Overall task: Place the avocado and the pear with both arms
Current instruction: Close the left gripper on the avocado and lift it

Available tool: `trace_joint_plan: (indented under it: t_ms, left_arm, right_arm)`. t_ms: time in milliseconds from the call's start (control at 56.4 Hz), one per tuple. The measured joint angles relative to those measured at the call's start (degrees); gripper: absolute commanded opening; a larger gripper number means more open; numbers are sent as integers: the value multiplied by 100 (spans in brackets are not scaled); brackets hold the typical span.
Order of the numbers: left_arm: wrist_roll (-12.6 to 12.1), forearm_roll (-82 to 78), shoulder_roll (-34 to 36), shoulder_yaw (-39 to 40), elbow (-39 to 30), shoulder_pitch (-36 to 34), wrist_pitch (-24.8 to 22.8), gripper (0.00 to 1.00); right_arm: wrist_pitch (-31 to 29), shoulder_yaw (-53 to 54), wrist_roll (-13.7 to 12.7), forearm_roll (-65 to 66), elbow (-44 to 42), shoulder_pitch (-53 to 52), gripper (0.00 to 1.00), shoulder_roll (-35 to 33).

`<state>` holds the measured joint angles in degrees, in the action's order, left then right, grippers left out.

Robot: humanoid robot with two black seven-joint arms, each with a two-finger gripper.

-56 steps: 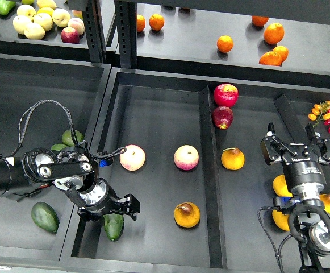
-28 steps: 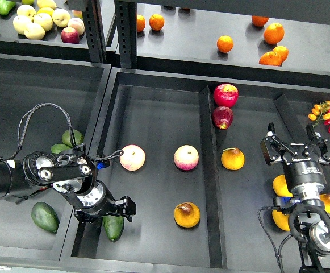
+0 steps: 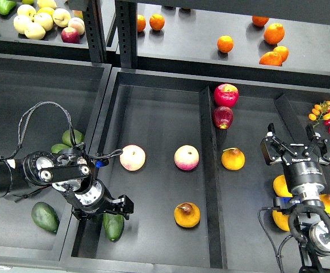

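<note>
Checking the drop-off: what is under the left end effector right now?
The avocado lies on the floor of the middle tray, partly under the left end effector. Its upper end is covered, so contact and finger state cannot be told.

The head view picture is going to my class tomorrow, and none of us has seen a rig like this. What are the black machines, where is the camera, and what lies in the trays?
The camera sits in a robot's head, looking down at its own two black arms. The left gripper hangs over a dark green avocado in the middle tray; whether its jaws grip it cannot be told. The right gripper, jaws open, holds nothing. The middle tray also has two pink-and-cream apples and a blotched yellow-orange pear. Oranges lie on the shelf behind.
</note>
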<state>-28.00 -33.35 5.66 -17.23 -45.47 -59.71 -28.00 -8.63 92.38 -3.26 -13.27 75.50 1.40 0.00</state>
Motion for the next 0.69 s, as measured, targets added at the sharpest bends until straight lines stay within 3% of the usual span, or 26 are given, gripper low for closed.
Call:
trace_joint_plan:
  t_ms: [35, 319, 692]
  left_arm:
    - [0, -3, -16, 25, 11, 18, 0, 75]
    - [0, -3, -111, 85, 142, 103, 0, 66]
    - [0, 71, -123, 114, 185, 171, 0, 41]
  right_arm:
    - [-4, 0, 0, 0, 0, 0, 100, 0]
    - [-11, -1, 0, 0, 0, 28, 100, 0]
    - [-16, -10, 1, 0, 0, 36, 100, 0]
